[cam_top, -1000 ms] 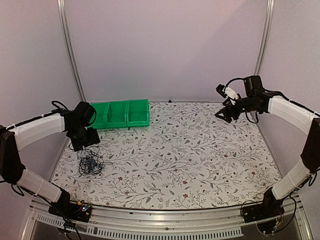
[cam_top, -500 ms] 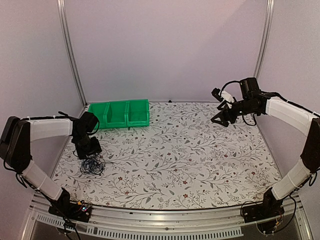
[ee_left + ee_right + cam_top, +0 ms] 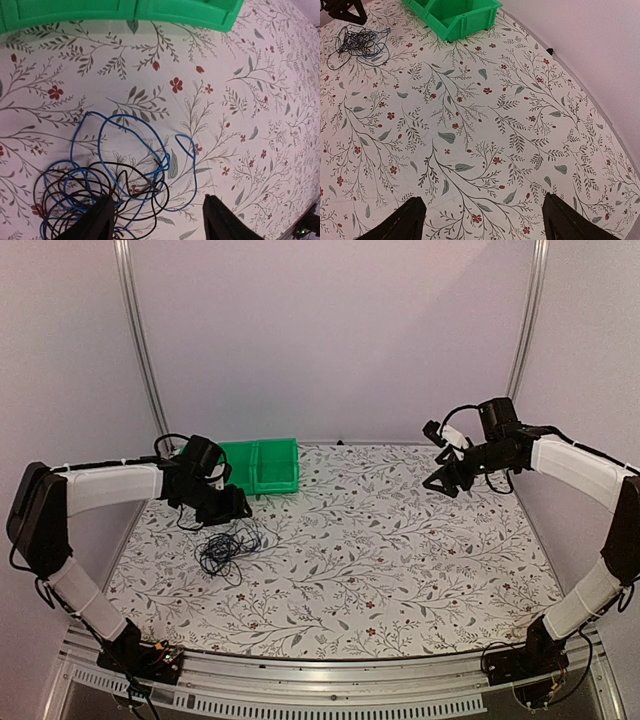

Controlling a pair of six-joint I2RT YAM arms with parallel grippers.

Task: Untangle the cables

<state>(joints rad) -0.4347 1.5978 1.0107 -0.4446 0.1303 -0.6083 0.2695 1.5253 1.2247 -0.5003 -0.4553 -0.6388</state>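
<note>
My left gripper [image 3: 230, 508] was low over the left part of the table [image 3: 400, 570]. Its two fingers [image 3: 97, 222] stood wide apart. Nothing was pinched between them, and I could see the flowery table top in the gap.

The cables [image 3: 226, 549] lay on the table in one messy pile, just under that gripper and a little closer to my side. Some wires were blue and some were black. They were looped over each other many times. The black ones sat in a tight round heap. The blue ones made bigger loops that spread out from it, and one blue loop reached into the space between my left fingers. My left finger covered the edge of the pile, but I could not tell if it touched the wires.

The green bin [image 3: 262, 466] stood near the back wall, just behind my left gripper. The cables were near it but not touching it and not in it.

My right gripper [image 3: 444, 480] hung in the air over the far right part of the table, well apart from the cables. Its fingers were spread wide too, and it held nothing.
</note>
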